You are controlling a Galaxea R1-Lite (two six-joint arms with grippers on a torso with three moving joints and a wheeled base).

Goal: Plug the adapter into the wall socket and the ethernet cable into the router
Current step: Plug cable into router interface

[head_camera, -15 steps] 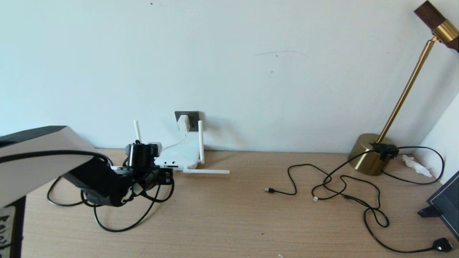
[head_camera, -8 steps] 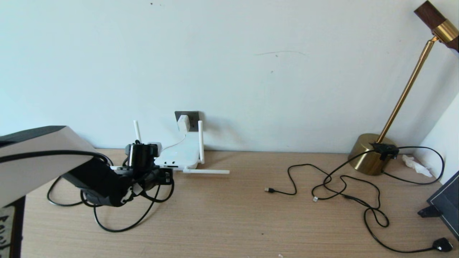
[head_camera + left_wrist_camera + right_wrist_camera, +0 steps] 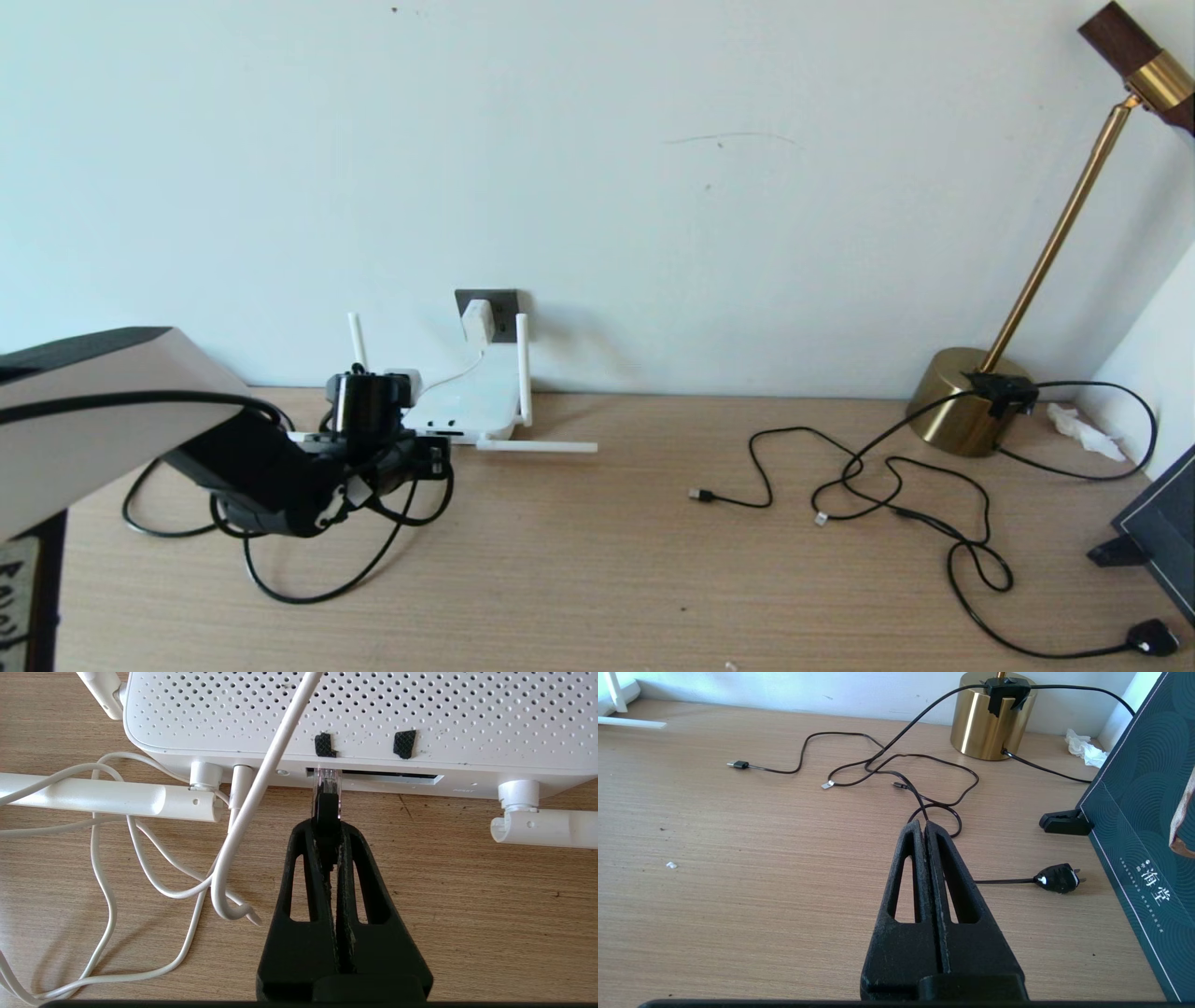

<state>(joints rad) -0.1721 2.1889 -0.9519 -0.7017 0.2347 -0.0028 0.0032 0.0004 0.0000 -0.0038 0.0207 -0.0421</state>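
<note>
Left hand (image 3: 327,826) is pinching the ethernet cable (image 3: 325,807) just behind its clear connector, whose tip is sitting at the router (image 3: 355,714) port slot on the desk (image 3: 467,896). The clip is likely small, brittle and slippery, so gripping the stiffer boot is suiting it. Adapter (image 3: 477,320) is sitting in the wall socket (image 3: 505,304). Right hand (image 3: 924,828) is parked, fingers pressed together, empty
</note>
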